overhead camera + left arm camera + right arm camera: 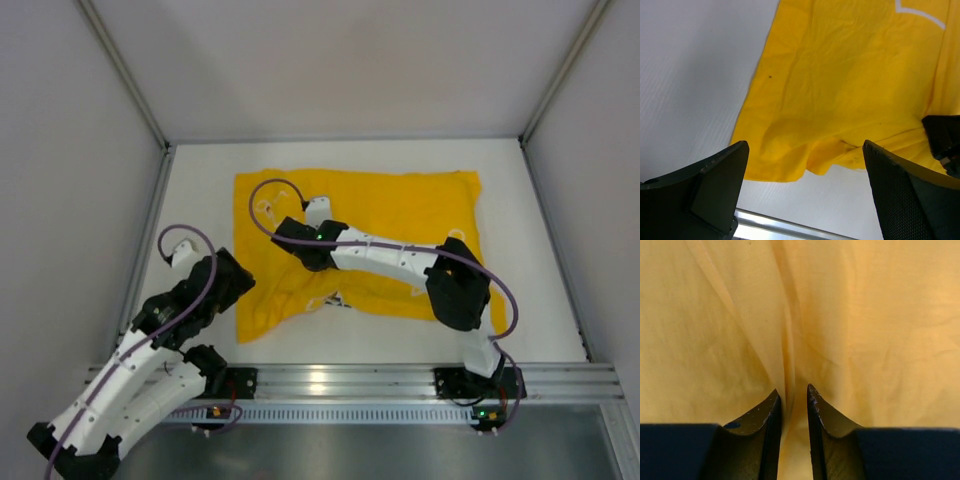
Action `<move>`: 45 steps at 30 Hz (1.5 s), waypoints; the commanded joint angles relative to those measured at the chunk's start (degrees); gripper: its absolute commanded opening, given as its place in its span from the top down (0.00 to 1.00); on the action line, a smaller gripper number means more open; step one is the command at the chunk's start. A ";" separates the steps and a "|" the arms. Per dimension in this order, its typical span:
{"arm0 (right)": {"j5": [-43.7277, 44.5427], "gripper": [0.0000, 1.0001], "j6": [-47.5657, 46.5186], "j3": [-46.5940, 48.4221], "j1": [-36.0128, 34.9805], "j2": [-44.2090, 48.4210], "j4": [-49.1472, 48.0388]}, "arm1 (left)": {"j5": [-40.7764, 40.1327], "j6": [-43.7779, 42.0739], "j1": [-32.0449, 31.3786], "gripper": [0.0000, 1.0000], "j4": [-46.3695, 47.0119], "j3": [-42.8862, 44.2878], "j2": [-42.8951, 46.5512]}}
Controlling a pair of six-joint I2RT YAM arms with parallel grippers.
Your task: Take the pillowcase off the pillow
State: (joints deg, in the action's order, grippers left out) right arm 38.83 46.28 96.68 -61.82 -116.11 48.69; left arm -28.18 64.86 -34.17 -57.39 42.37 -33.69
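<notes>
Yellow cloth, thin and creased: the case [400, 215] lies spread over the ctr of the worktop [200, 180]. Its long side runs parallel to the far edge, and one corner trails toward the near-L corner. Pillow: not visible. No cream shows anywhere, so it is presumably inside, w/ the bulk toward the far-R part, where the cloth looks fuller.

R claw [794, 400]: pressed nearly together, pinching a raised fold of the case over its L half.
L claw [804, 145]: spread wide, holding nothing, just off the near-L corner of the case.

Handling (est.):
- Case: light, limp, no stiffness. Will bunch and stretch rather than move as a sheet. A shallow pinch lifts cloth only; a deep one may catch the pillow too.
- Pillow: soft, bulky, light. Likely to drag along w/ the case unless held down.
- Grip pts: hem at the open end for the pull, closed end for the counter-hold. Which end is open cannot be told.
- Risk: thin fold slipping out of the R claw under load.
</notes>
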 commanded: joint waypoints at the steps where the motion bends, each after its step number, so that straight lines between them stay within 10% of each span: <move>1: 2.48 0.77 1.35 -3.68 -0.58 8.16 3.08 | 4.62 -6.32 -0.10 0.01 4.99 3.85 -6.90; 6: -1.99 1.00 -0.05 -12.29 1.44 15.20 -2.70 | 9.72 -12.38 -0.19 0.01 12.02 5.62 -11.74; 18: -18.43 1.00 -1.81 -29.88 9.00 22.51 -20.56 | 14.82 -16.62 -4.66 0.03 19.67 13.96 -30.45; 39: -18.17 1.00 0.56 -34.81 10.14 27.96 -22.58 | 3.40 -6.94 -16.98 0.17 22.93 20.73 -51.29; 45: -18.18 1.00 0.39 -35.68 11.28 29.01 -22.58 | 1.73 -6.59 -19.17 0.42 22.85 21.09 -54.20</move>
State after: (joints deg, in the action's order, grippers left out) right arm 19.33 46.72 60.71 -50.59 -90.06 27.09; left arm -23.88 57.69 -51.18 -35.20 62.52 -85.34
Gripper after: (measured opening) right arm 0.003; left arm 0.632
